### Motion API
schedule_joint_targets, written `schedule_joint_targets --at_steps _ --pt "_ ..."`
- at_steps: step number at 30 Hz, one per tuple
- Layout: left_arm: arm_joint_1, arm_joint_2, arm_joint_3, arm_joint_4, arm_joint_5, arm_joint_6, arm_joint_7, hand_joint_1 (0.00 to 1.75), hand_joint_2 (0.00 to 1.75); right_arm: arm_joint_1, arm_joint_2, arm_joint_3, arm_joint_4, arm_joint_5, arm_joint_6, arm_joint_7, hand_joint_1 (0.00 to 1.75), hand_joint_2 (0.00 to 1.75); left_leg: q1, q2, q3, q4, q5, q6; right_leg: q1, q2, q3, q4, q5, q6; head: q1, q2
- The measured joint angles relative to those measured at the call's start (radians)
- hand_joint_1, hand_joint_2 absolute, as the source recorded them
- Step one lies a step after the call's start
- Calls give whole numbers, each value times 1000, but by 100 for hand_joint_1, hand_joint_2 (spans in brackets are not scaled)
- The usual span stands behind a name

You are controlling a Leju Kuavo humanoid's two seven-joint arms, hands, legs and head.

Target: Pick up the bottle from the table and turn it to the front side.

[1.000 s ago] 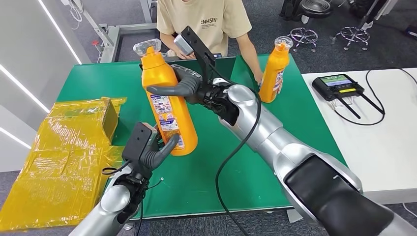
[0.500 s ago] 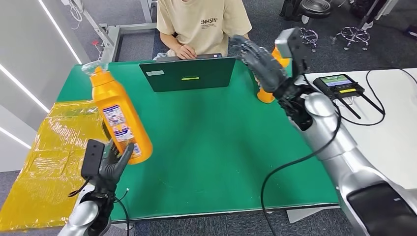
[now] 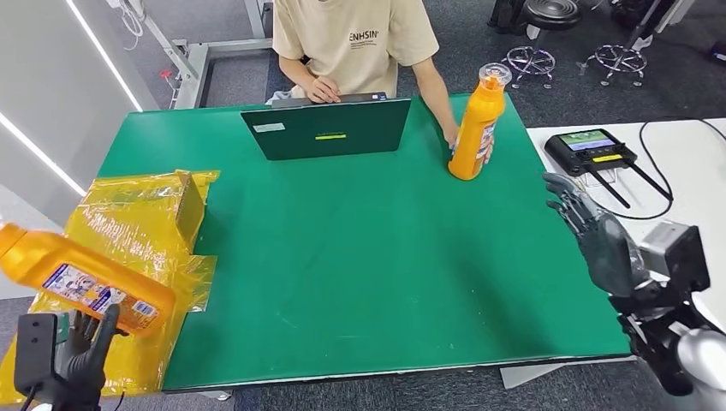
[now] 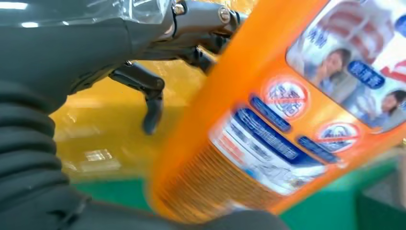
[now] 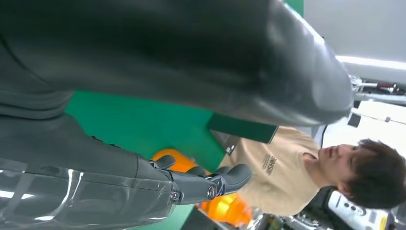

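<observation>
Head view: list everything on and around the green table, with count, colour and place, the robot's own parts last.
Held bottle: one, orange, tilted over the table's left edge, in the left hand.
Standing bottle: one, orange, upright at the far right, the person's hand on it.
Laptop: one, dark green lid, far centre.
Plastic wrap: one, yellow, left side.
Table: one, green.
Controller: one, black, on the white table to the right.
Person: one, beige shirt, behind the table.
Left hand: dark, gripping the held bottle.
Right hand: dark, fingers apart, empty.
</observation>
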Motion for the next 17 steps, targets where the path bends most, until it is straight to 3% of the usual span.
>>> schedule_joint_targets --at_steps 7,17 --pt "43 16 91 0 -85 -57 50 0 0 21 0 -5 11 2 12 12 0 0 0 1 2 0 1 0 0 0 1 0 0 0 0 0" --pt "17 60 84 0 -165 -62 90 0 0 -21 -6 22 82 -34 3 14 0 0 0 0 2 1 1 1 -1 0 1 0 1 1 0 0"
